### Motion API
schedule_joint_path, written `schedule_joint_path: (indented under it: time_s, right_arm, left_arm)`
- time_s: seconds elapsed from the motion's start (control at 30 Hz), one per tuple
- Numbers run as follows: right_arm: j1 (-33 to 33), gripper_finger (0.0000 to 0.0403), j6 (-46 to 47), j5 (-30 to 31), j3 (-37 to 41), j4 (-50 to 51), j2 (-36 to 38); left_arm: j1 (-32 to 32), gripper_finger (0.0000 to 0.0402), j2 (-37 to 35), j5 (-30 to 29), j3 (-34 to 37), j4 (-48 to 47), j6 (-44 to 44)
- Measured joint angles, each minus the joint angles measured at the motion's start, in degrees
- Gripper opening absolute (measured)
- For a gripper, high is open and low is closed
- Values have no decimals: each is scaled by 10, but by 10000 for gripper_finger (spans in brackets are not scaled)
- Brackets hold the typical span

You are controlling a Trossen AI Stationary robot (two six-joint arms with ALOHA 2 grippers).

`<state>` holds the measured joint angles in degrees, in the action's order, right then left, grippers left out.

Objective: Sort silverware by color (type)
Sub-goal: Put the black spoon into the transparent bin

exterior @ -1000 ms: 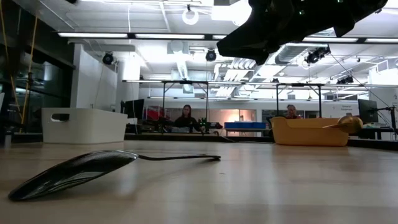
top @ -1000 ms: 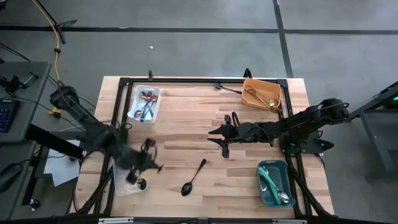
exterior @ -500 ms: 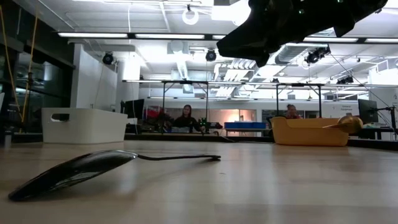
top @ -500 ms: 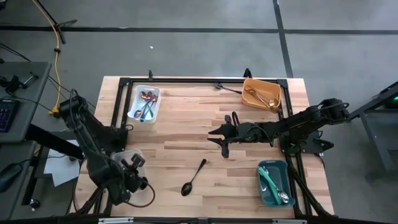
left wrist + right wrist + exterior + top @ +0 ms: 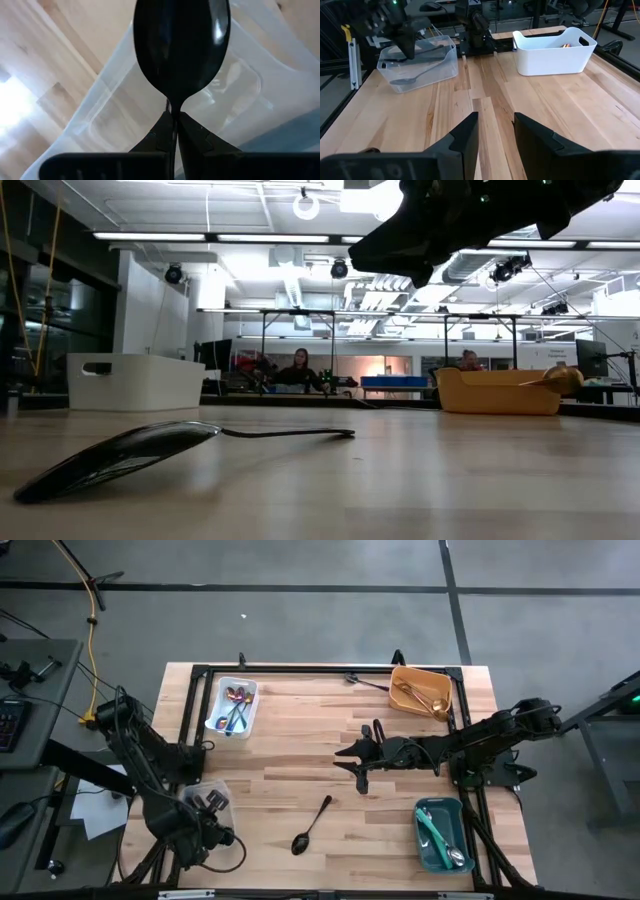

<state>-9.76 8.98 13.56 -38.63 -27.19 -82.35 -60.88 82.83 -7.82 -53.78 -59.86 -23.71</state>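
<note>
My left gripper (image 5: 205,827) points down over a clear bin (image 5: 205,790) at the table's near left, shut on a black spoon (image 5: 180,45). In the right wrist view a grey spoon (image 5: 409,79) shows through the clear bin's wall (image 5: 437,62). A second black spoon (image 5: 311,825) lies flat on the wood near the table's front edge, bowl toward the near side (image 5: 120,458). My right gripper (image 5: 358,762) hangs open above mid-table, its fingers (image 5: 465,135) pointing toward the left and nothing between them. My left gripper pinches the black spoon's thin neck (image 5: 172,111), just behind the bowl, between its two fingertips. The fingers point down from above, and the bowl sticks out beyond them over the clear bin's floor. I cannot tell whether the spoon touches the bin.
A white bin (image 5: 232,705) with iridescent spoons stands at the far left. A yellow bin (image 5: 420,692) with gold pieces is at the far right, and a teal bin (image 5: 440,833) with green-handled pieces at the near right. A black frame (image 5: 300,669) edges the table.
My left gripper has swung from above the table beside the clear bin toward the near left corner and gone down. It has tipped until it points straight down over the bin, carrying the black spoon. Most of this move came early, then it slowed.
</note>
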Motion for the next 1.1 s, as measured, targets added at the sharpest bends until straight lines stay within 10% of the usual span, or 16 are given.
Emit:
schedule_joint_path:
  time_s: [0.87, 1.1]
  right_arm:
    - [0, 119, 0, 0, 0, 0, 0]
    - [0, 119, 0, 0, 0, 0, 0]
  left_arm:
    - [1, 76, 0, -5, 12, 9, -82]
    - [29, 121, 0, -87, -50, -2, -91]
